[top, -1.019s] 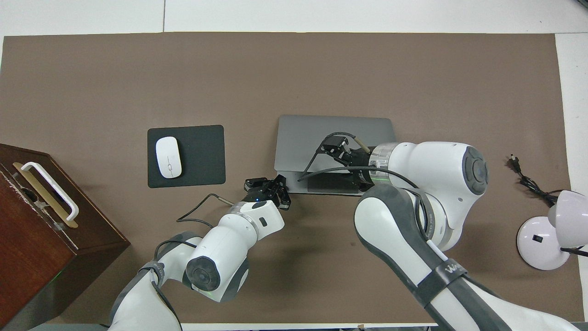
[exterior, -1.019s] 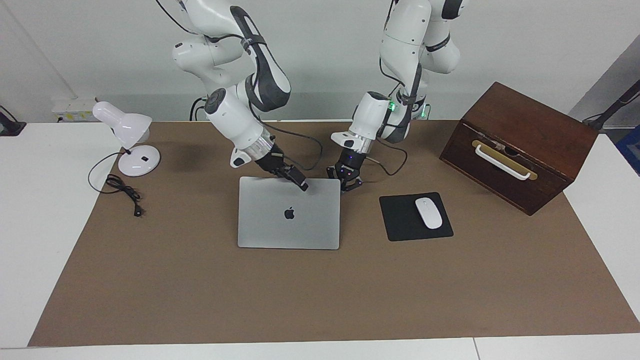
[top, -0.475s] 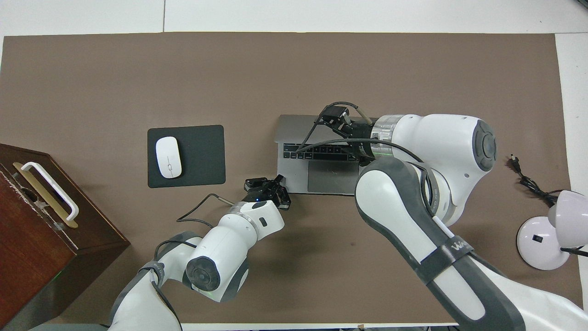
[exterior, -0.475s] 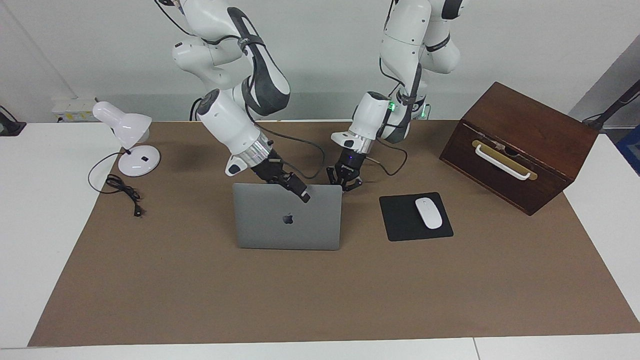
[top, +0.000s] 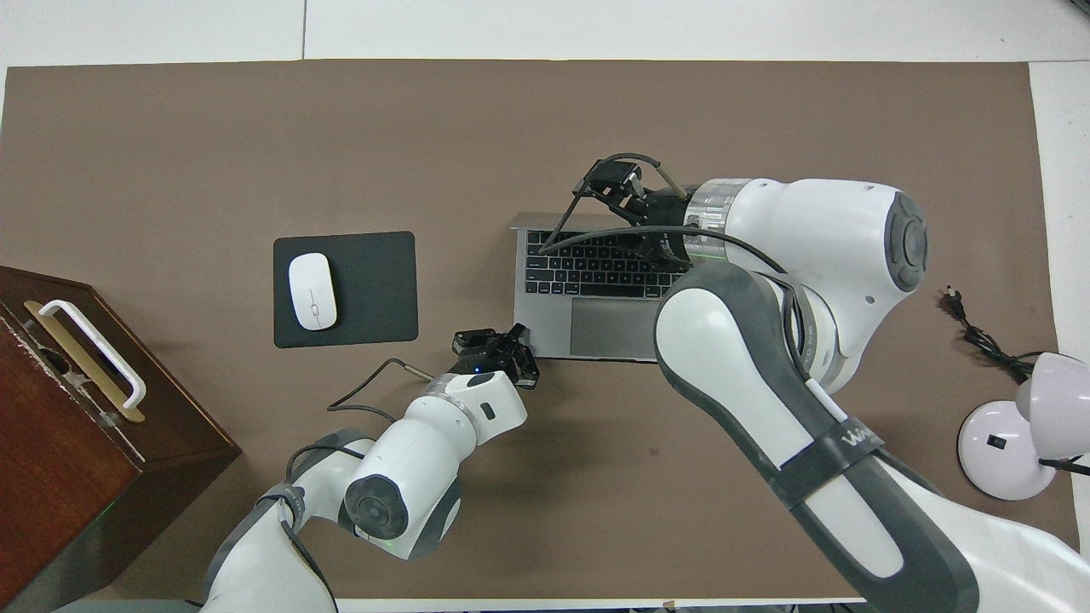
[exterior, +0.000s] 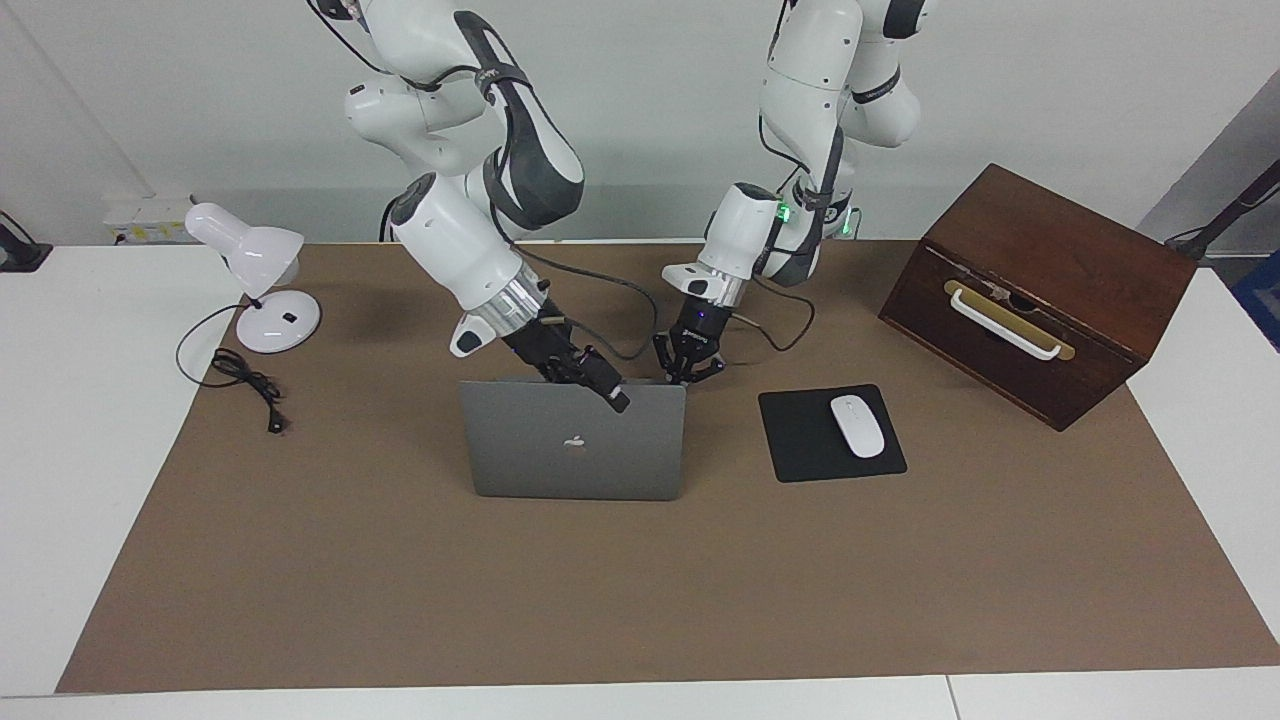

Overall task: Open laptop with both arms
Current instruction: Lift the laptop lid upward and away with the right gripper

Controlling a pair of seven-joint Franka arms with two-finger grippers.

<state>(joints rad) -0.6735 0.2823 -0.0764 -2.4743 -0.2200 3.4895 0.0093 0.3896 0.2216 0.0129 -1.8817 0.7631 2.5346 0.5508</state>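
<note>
Laptop [exterior: 572,450] open, middle of the brown mat [exterior: 300,560], lid up near vertical.
Thin silver-grey slab, matte metal, black keys and grey trackpad showing from overhead, dark apple logo on the lid's outer face. Nearest the robots: left gripper [exterior: 689,376], fingertips pinched together on nothing, pointing down at the base corner closest to the black mouse pad [exterior: 800,440], touching or not, can't tell. Farther out: right gripper [exterior: 607,390] spread wide at the lid's top edge, one finger hooked over the outer face, forearm slanting down to it. Glossy white mouse [exterior: 857,426] flat on the pad.
</note>
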